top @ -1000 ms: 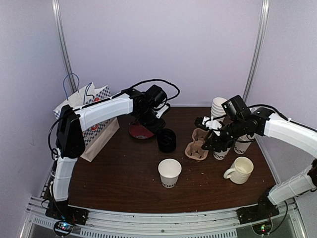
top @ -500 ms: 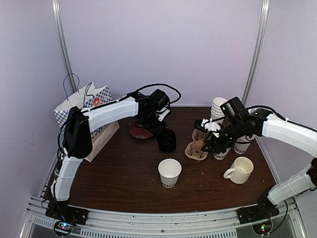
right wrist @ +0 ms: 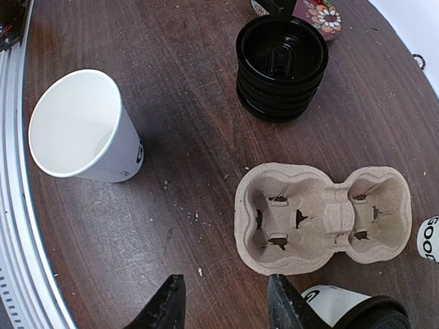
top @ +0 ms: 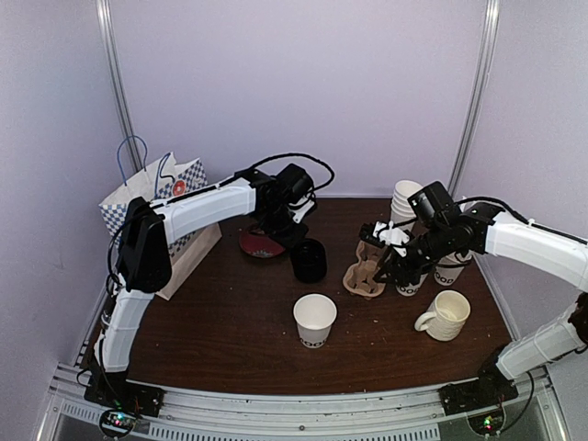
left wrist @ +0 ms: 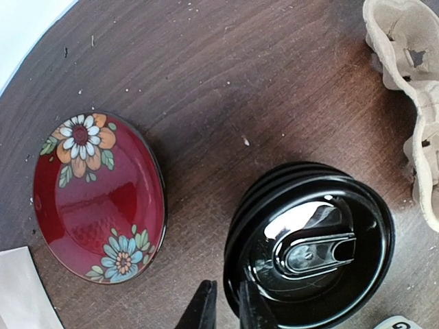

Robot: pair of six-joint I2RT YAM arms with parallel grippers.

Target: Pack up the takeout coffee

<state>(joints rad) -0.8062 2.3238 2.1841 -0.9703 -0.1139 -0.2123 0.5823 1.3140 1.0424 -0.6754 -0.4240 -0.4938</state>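
Note:
A stack of black dome lids (top: 309,260) (left wrist: 315,240) (right wrist: 281,65) stands mid-table. My left gripper (left wrist: 230,308) (top: 296,241) is down at its left edge, one finger outside the top lid's rim and one inside, pinched onto it. The brown pulp carrier (top: 365,269) (right wrist: 322,216) lies empty to the right. My right gripper (right wrist: 226,305) (top: 386,266) hovers open just beside it, holding nothing. An open white cup (top: 314,320) (right wrist: 82,127) stands in front. A lidded "GOOD" cup (top: 411,283) (right wrist: 350,308) sits under the right arm.
A red flowered plate (top: 260,243) (left wrist: 96,195) lies left of the lids. A checked paper bag (top: 165,220) stands at the left edge. At the right are a stack of lidless cups (top: 404,197), another printed cup (top: 450,269) and a cream mug (top: 446,315).
The left gripper's jaws have narrowed from wide apart to a pinch on the top lid's rim. The right arm has barely moved.

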